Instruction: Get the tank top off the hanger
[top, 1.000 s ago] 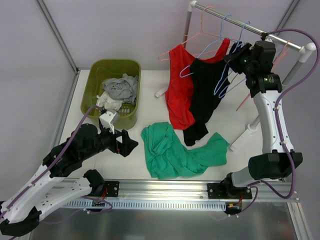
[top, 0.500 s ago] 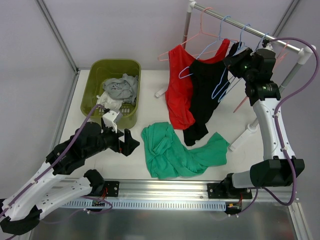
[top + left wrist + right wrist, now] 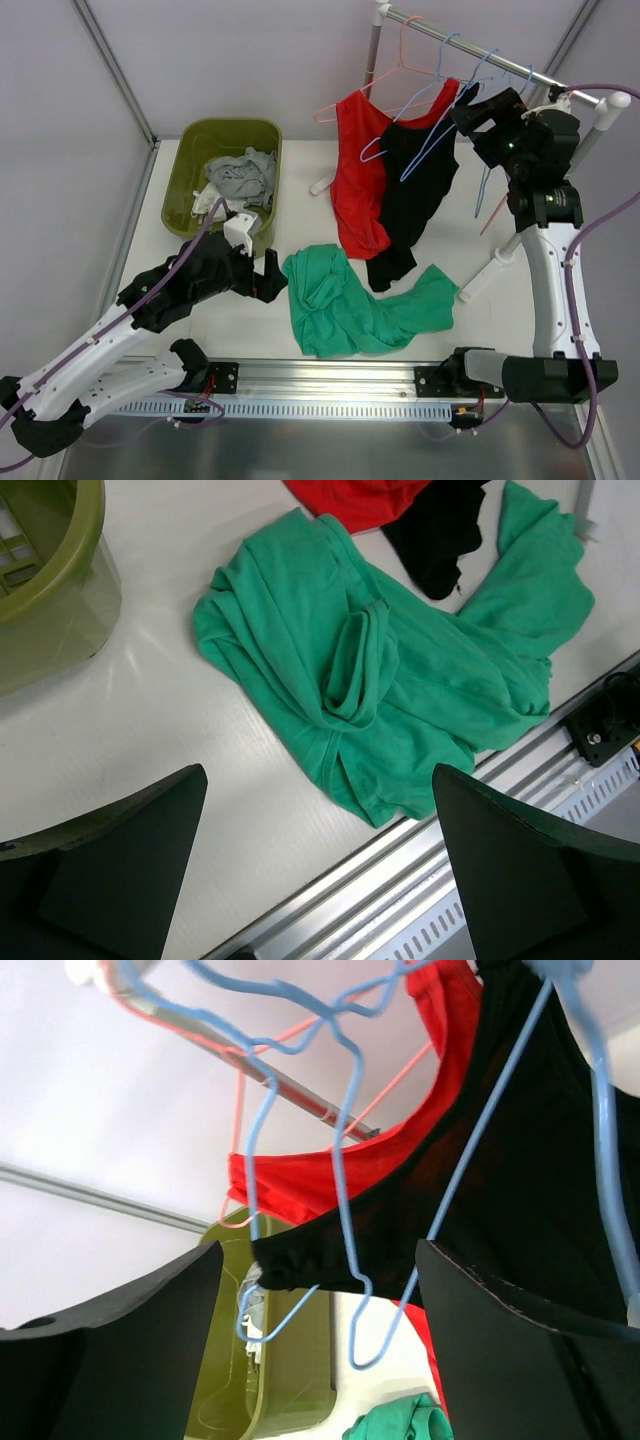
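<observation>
Top external view: the black top [image 3: 410,200] hangs from the rail [image 3: 470,50] at the far right of the table [image 3: 300,200]. It is draped on a blue hanger [image 3: 430,140], and its lower hem reaches down to the far edge of a green garment [image 3: 350,305] that lies crumpled on the table. A red top [image 3: 358,170] hangs just to the left of the black top and overlaps it in part. A pink hanger [image 3: 400,65] shows above the red top. The right gripper [image 3: 470,112] is raised to rail height, just beside the black top's right shoulder strap. From this view I cannot tell whether it touches the cloth. Right wrist view: the fingers [image 3: 130,1330] are spread wide and nothing is pinched between them. The black top and several blue hanger wires lie beyond the gap. The left gripper [image 3: 272,280] is well above the table, between a basket [image 3: 195,150] of clothes and the green garment, and points toward the garment. Left wrist view: its fingers [image 3: 120,860] stand wide apart and hold nothing. The green garment and bare table are in the gap between them, and the basket wall is at the upper left. The black top is not yet off its hanger.
</observation>
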{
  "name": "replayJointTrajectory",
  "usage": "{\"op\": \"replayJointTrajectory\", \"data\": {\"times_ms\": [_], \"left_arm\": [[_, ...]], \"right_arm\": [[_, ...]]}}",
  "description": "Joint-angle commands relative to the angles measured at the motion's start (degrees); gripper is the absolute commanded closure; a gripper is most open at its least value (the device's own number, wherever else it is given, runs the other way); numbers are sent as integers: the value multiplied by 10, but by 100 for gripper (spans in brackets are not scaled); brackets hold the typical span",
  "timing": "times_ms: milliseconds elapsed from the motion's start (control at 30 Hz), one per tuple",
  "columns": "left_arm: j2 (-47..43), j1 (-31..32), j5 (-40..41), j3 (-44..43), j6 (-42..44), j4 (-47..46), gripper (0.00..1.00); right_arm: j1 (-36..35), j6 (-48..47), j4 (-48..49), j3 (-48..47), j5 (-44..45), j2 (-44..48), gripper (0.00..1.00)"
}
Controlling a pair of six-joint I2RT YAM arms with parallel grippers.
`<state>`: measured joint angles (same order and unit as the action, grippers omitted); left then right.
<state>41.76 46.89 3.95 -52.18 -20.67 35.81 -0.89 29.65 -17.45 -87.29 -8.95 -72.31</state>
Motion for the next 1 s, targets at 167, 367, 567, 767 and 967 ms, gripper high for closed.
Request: {"op": "replayJointTrajectory", "data": {"times_ms": [167, 367, 567, 767, 967], "left_arm": [[168, 0, 51, -59, -41, -21, 1], [333, 0, -9, -107, -32, -71, 1], [461, 0, -66, -97, -46, -133, 1], [512, 0, -190, -24, -80, -312, 1], [532, 8, -282, 38, -132, -446, 1]], "right_arm": [[25, -66, -9, 36, -84, 135, 1], [31, -117, -36, 68, -167, 240, 0], [31, -165, -62, 115, -244, 360, 1], [30, -207, -99, 150, -249, 430, 1], [30, -219, -109, 162, -276, 439, 0]]}}
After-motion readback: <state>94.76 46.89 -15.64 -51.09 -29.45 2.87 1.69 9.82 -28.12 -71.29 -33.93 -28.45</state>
